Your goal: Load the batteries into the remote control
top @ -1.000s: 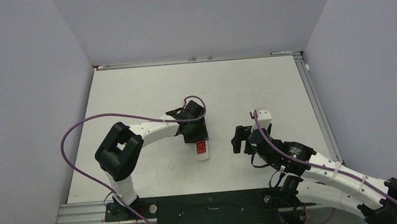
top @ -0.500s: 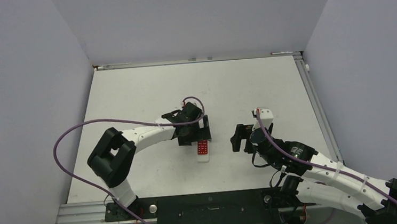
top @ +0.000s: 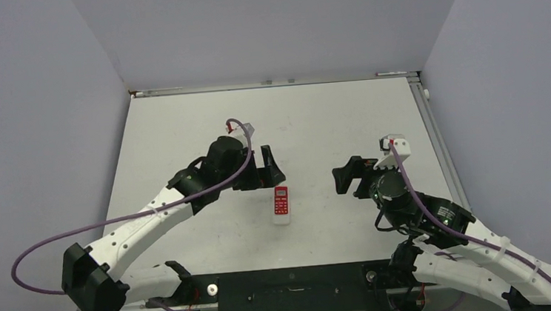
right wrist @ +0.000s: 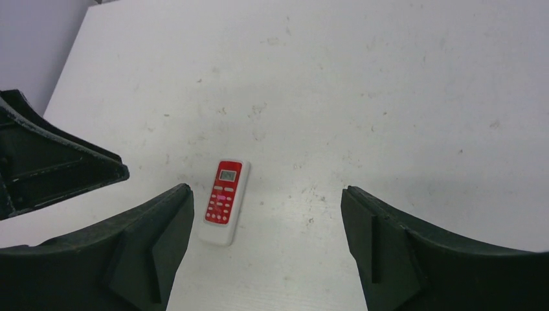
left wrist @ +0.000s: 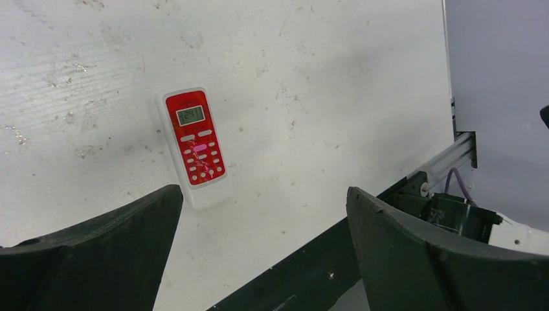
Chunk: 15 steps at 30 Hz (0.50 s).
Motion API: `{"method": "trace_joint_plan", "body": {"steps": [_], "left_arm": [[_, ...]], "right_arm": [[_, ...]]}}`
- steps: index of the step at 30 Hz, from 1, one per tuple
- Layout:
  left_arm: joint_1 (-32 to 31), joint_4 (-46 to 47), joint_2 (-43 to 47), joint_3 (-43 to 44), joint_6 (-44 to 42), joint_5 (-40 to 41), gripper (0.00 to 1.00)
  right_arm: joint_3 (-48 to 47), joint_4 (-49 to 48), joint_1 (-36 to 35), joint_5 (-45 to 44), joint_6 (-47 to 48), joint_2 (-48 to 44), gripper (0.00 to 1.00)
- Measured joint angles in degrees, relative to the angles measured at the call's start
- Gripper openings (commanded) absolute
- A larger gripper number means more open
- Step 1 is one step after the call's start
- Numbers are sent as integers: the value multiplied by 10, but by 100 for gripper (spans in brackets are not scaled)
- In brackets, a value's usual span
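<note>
Left hand (top: 270,168) and right hand (top: 343,180) gape empty over the scuffed, grey-walled white table (top: 329,121), flanking the remote control (top: 281,203).

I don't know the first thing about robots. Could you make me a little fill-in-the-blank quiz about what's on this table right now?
1. The small flat white remote control with a red button panel lies on the white table with its buttons facing ____.
2. The left gripper and the right gripper both stand ____, holding nothing.
3. Seen from above, the remote control lies nearer the ____ gripper.

Missing words: up; open; left.
</note>
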<state>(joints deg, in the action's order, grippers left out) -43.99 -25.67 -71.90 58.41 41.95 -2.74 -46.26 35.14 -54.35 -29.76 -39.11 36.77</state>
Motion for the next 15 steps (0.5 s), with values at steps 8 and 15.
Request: {"method": "trace_joint_plan", "body": {"steps": [8,15], "left_arm": [[35,-46,130,0,-38,-2,96],[40,-63,261,-14,-70,33,96]], "right_arm": [[-49,28,0,-49,34,1,82],[-54,47,0,-73,51,1,82]]}}
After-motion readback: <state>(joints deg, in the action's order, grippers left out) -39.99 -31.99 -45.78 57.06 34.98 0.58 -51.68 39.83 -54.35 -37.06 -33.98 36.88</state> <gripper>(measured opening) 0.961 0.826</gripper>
